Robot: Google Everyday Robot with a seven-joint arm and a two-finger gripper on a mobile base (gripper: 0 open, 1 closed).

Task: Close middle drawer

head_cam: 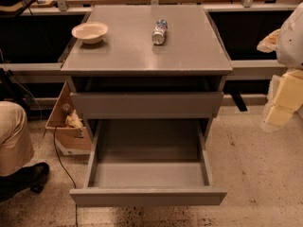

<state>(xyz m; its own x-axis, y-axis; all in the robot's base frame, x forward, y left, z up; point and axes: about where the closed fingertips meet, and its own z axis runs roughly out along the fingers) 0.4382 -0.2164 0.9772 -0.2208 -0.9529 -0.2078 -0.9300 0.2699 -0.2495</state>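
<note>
A white paper bowl [90,32] and a silver and blue drink can lying on its side rest on the grey cabinet top [142,56]. Below them the wide, shallow, plain grey middle drawer [147,174] stands pulled far out, its flat handleless front facing the camera (long axis left to right). My pale yellow gripper [283,100] hangs right of it and higher, well apart; whether it is open or closed I cannot tell.

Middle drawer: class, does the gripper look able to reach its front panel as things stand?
Probably yes. The gripper hangs at the right, beside the cabinet and apart from it; the middle drawer stands pulled far out, and no object shows on the floor between them.
</note>
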